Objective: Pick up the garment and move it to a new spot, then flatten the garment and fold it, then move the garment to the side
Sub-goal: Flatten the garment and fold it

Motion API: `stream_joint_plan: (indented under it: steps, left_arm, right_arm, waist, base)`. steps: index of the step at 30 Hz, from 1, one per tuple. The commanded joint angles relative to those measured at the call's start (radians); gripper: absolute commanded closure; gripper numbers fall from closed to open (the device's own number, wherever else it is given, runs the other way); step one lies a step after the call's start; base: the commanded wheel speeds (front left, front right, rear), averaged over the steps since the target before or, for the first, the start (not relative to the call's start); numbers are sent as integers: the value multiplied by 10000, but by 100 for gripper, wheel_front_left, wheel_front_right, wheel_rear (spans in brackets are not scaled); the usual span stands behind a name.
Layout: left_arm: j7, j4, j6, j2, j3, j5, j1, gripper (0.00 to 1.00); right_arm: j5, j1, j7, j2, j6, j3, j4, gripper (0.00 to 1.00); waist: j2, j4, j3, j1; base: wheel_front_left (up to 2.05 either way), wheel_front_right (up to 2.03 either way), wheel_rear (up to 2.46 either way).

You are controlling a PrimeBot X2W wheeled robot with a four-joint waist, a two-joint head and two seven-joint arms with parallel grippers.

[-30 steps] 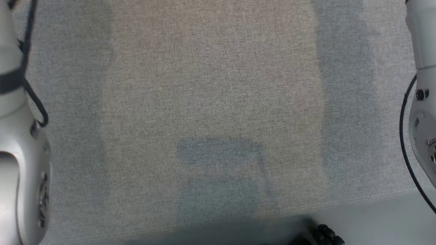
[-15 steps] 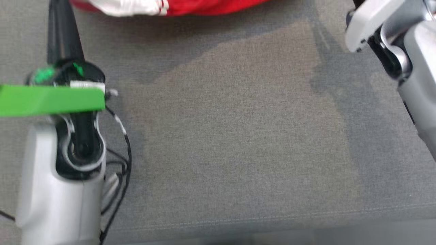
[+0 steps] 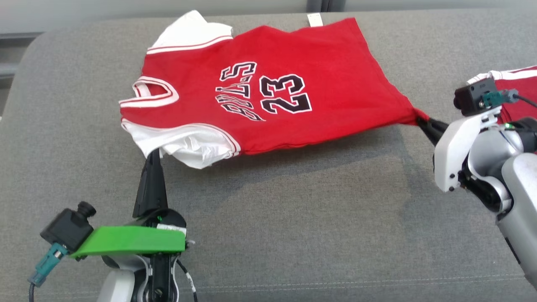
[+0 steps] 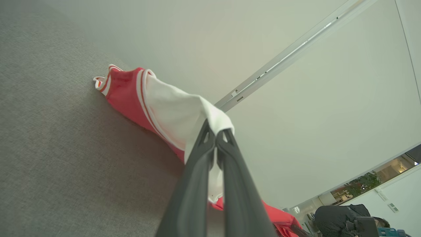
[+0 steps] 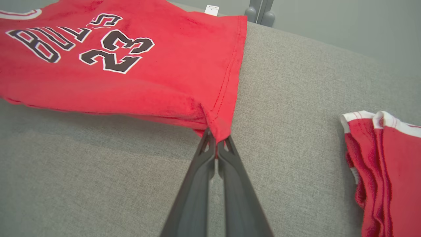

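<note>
Down at the near-left of the grey cushion (image 3: pixel 293 218), the left gripper (image 3: pixel 153 152) is clamped on the white sleeve (image 3: pixel 188 144) of the jersey (image 3: pixel 335 84), arm reaching straight forward. The right gripper (image 3: pixel 420 121) is nipping the red hem corner (image 5: pixel 217 126) toward the right edge, forearm angled inward. The jersey's stretched across the cushion's far half. Light, floppy knit imo, so corners are the spots to grab.

The garment (image 3: pixel 268 96) is lying on the surface (image 3: pixel 293 218) between the left end effector (image 3: pixel 153 152) and right end effector (image 3: pixel 421 121); a second garment (image 5: pixel 391 158) is lying farther right.
</note>
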Motion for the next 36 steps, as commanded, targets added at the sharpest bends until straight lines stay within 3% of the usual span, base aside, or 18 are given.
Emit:
stream_joint_plan:
  steps: [1, 11, 19, 27, 31, 36]
  left_arm:
    - [-83, 92, 107, 21, 20, 3, 346, 100]
    - [186, 644, 677, 407, -375, 520, 1511, 100]
    - [943, 244, 1275, 635, -586, 231, 2589, 100]
    - [1350, -598, 1805, 936, -423, 10, 3464, 100]
    - [1434, -1031, 1879, 954, -220, -209, 3502, 100]
    - [1719, -816, 1612, 917, -373, -177, 2313, 100]
  right_arm:
    - [-123, 493, 375, 55, -16, -192, -194, 100]
    - [-382, 2908, 2331, 543, -16, -1284, -1802, 100]
    - [-780, 4172, 2639, 1117, -16, -1857, -2276, 100]
    - [-900, 4890, 2947, 1166, -16, -2250, -2599, 100]
    - [-831, 4922, 2779, 1469, -14, -2668, -2824, 100]
    - [-657, 4411, 2507, 2080, -11, -3074, -2799, 100]
  waist:
    - [-1, 126, -707, 1]
    - [-1, 188, -1460, 1]
    - [-1, 177, -1705, 1]
    - [-1, 188, -1710, 1]
    - [-1, 182, -1632, 1]
    - [-1, 214, -1375, 1]
  base:
    - [0, 0, 0]
    - [0, 0, 0]
    - [0, 0, 0]
    - [0, 0, 0]
    - [0, 0, 0]
    - [0, 0, 0]
